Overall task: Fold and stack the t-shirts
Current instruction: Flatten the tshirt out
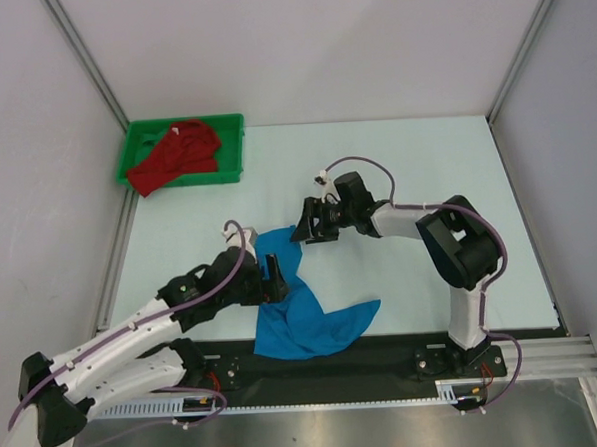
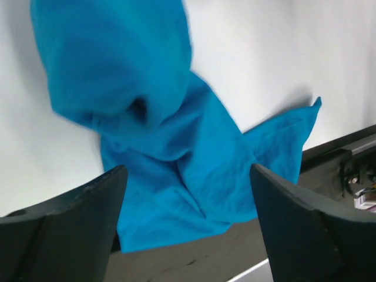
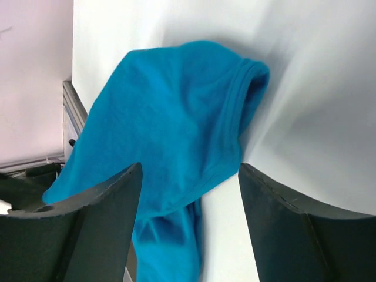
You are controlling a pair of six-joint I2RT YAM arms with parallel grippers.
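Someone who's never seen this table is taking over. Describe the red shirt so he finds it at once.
Look to the far left corner of the table, where a green tray sits. The red t-shirt lies crumpled inside it. It is the only red cloth; the blue t-shirt lies loose by the near edge.

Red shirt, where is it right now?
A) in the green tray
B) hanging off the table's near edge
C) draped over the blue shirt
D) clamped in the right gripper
A: the red shirt lies bunched inside the green tray at the table's far-left corner, well apart from the blue shirt.
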